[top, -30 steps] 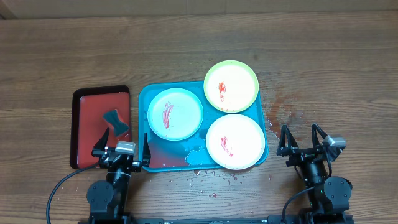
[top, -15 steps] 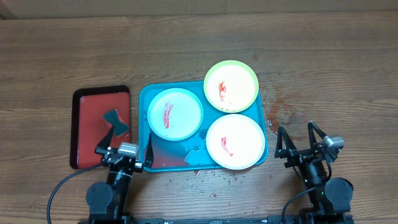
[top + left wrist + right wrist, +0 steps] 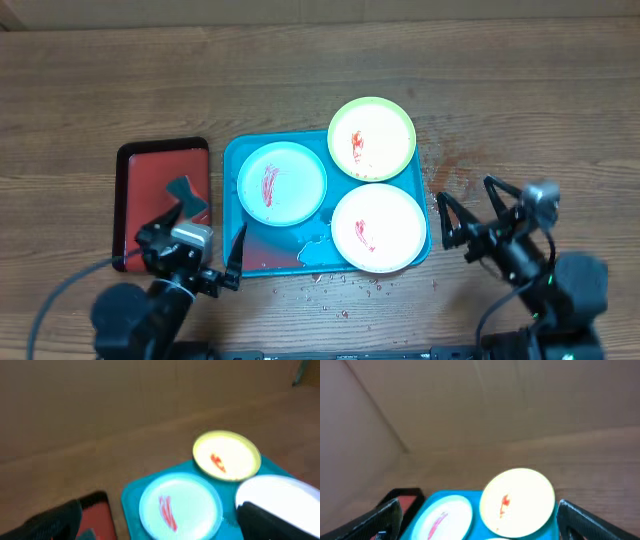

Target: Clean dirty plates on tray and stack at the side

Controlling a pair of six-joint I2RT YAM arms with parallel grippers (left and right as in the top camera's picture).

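The teal tray holds three plates, each smeared with red sauce: a light-blue-rimmed one at the left, a yellow-green one overhanging the back right corner, and a white one at the front right. My left gripper hovers open over the tray's front left corner, with nothing between its fingers. My right gripper is open and empty just right of the tray. The left wrist view shows all three plates ahead. The right wrist view shows the yellow-green plate and the light-blue one.
A dark red tray with a black rim lies left of the teal tray and carries a dark bow-shaped sponge. Red sauce specks dot the wooden table in front of the teal tray and to its right.
Both arms have lifted off their rest pose. The right gripper has moved back and left toward the tray. The left gripper has risen and tilted. Both stay open.
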